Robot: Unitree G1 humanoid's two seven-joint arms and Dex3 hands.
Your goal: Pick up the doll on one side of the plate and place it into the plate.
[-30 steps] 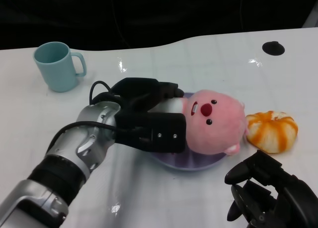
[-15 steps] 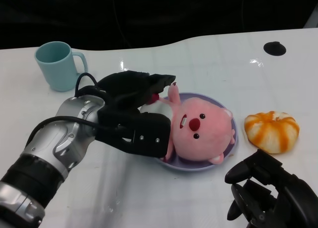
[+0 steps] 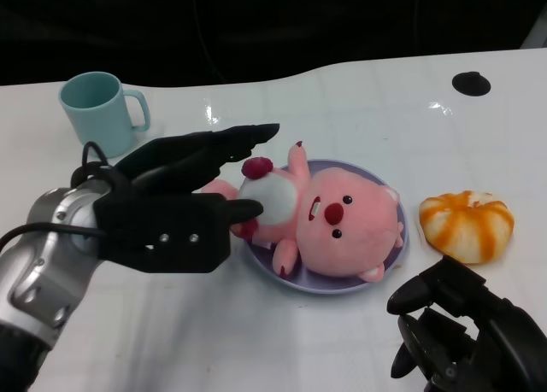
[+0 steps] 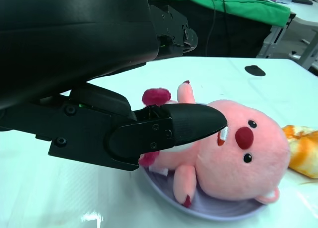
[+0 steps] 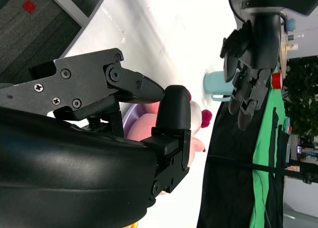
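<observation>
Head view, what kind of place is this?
Probably a robot test lab: a plain white table holds a pink doll on a purple plate and a teal mug, against a dark backdrop.

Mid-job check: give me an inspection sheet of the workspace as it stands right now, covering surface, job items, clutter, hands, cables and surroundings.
Surface: white table, glossy, with light glare spots.
Job's things: pink doll lies on its back in the purple plate, one foot over the rim.
Clutter: teal mug at far left; orange-and-white plush to the plate's right; black disc at far right.
Hands: left hand beside the doll, fingers spread, holding nothing; right hand near the table's front edge, fingers curled, holding nothing.
Cables: black cable at the left wrist.
Surroundings: dark beyond the table; green cloth in the left wrist view.
</observation>
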